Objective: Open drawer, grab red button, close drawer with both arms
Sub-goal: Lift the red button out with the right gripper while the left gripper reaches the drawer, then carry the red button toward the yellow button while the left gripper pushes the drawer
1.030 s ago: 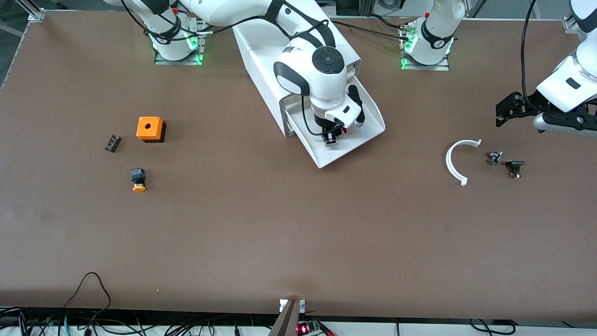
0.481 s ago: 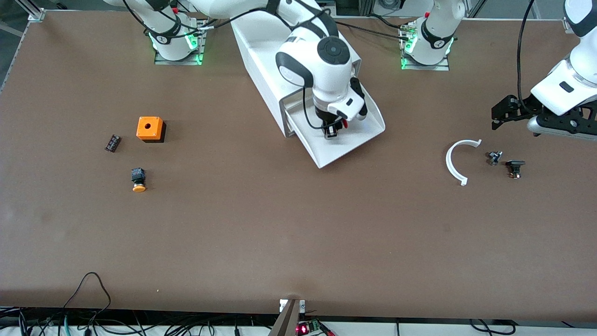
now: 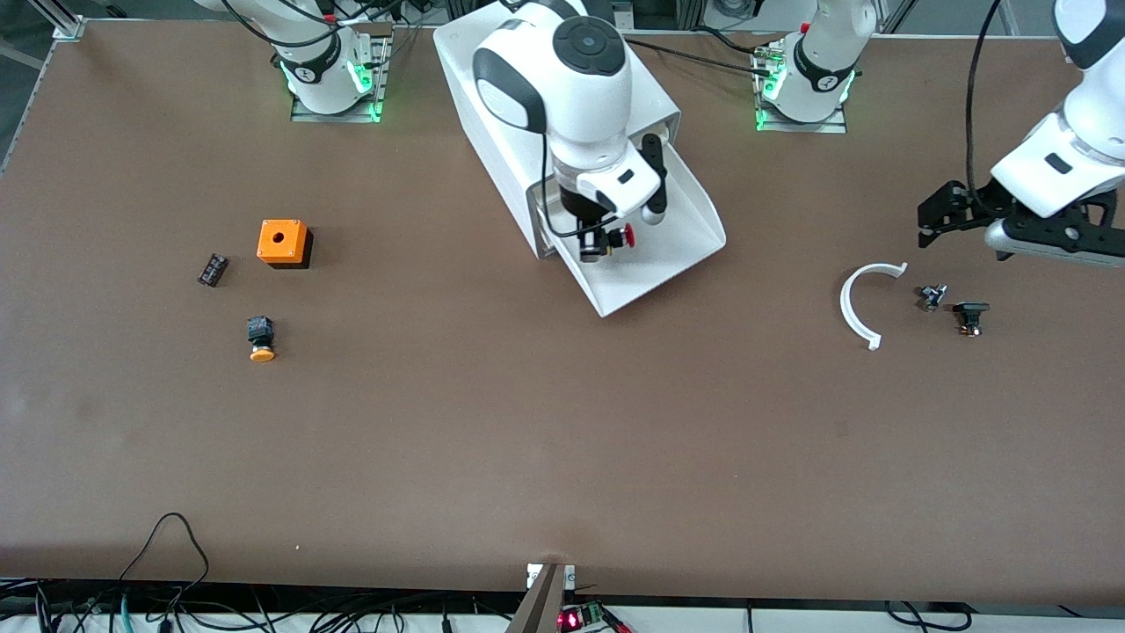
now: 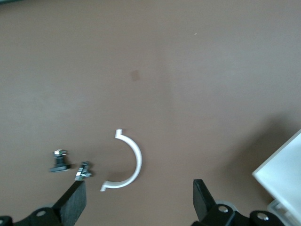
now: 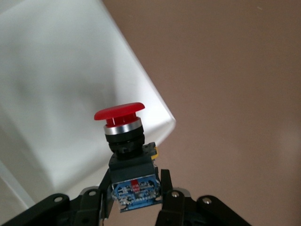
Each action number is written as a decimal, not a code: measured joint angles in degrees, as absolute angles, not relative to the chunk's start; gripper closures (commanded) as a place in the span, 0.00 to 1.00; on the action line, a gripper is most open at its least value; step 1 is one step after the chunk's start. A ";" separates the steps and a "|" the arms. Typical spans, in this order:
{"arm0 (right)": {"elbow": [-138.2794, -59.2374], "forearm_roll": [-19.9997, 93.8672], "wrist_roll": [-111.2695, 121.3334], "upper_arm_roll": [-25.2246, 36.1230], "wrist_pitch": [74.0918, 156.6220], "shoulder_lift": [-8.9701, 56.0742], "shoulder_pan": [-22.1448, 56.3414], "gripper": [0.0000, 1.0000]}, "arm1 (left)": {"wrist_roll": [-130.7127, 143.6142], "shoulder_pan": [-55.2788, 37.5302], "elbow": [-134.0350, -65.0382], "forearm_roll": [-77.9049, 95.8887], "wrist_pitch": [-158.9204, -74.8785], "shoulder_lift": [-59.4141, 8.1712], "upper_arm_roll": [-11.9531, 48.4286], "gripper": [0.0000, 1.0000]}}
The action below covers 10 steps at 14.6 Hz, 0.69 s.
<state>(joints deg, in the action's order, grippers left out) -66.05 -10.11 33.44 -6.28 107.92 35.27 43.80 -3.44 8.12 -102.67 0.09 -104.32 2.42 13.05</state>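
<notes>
The right pincer (image 3: 601, 243) hangs over the open drawer (image 3: 681, 251), clamped tight on the black-blue body of the button (image 5: 126, 155) (red cap pointing away from the fingers), which is lifted clear of the drawer floor. The drawer stands pulled out of the white cabinet (image 3: 492, 105). The left pincer (image 4: 138, 202) waits over the counter (image 3: 527, 422) near a white curved piece (image 4: 126, 162) and 2 small dark parts (image 4: 70, 165), its fingers spread wide and holding nothing.
</notes>
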 measured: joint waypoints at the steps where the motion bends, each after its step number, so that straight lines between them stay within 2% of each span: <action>1: -66.05 -10.09 31.07 -5.28 107.94 34.80 43.27 0.67 | 1.17 6.49 -103.05 0.10 -106.08 1.60 13.73 0.00; 5: -66.06 -10.05 22.43 -2.32 109.54 33.94 38.93 0.67 | 20.76 2.98 -108.03 0.05 -119.42 -3.71 19.58 0.00; 8: -67.68 -9.23 17.42 -0.96 109.47 32.40 33.90 0.67 | 31.77 -0.02 -114.11 0.05 -132.12 -8.57 20.01 0.00; 10: -70.62 -7.75 13.27 -0.73 109.43 31.14 29.86 0.67 | 37.58 -1.27 -116.66 0.05 -136.56 -11.27 20.02 0.00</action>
